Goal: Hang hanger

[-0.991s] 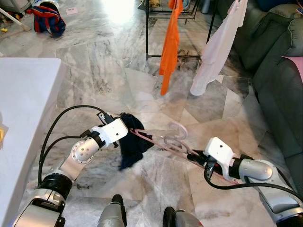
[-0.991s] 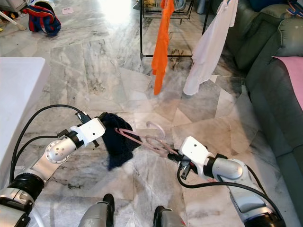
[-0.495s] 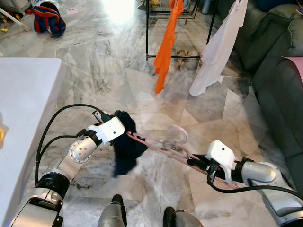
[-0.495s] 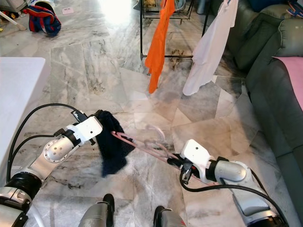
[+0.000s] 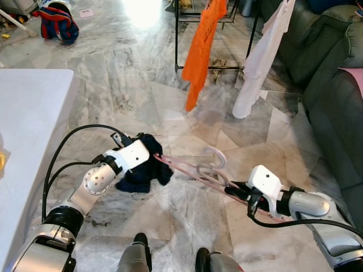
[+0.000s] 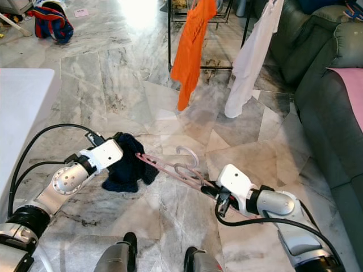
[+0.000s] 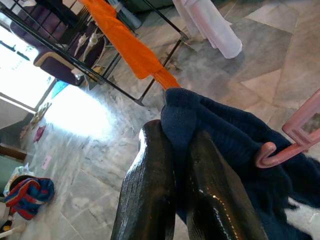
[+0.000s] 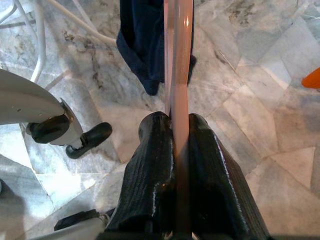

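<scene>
Pink hanger (image 5: 190, 169) spans low between both arms above the marble floor (image 5: 130, 73): right gripper (image 5: 233, 191) clenched on its bar, left gripper (image 7: 172, 150) pinching the navy garment (image 5: 142, 170) at its far end. Beyond, orange shirt (image 5: 199, 48) and white shirt (image 5: 261, 56) hang on the rack (image 5: 210, 68).

Both arms reach forward, elbows bent. The left hand (image 7: 175, 165) has its fingers pinched together; the right hand (image 8: 175, 145) is likewise clamped, fingers nearly meeting.
</scene>
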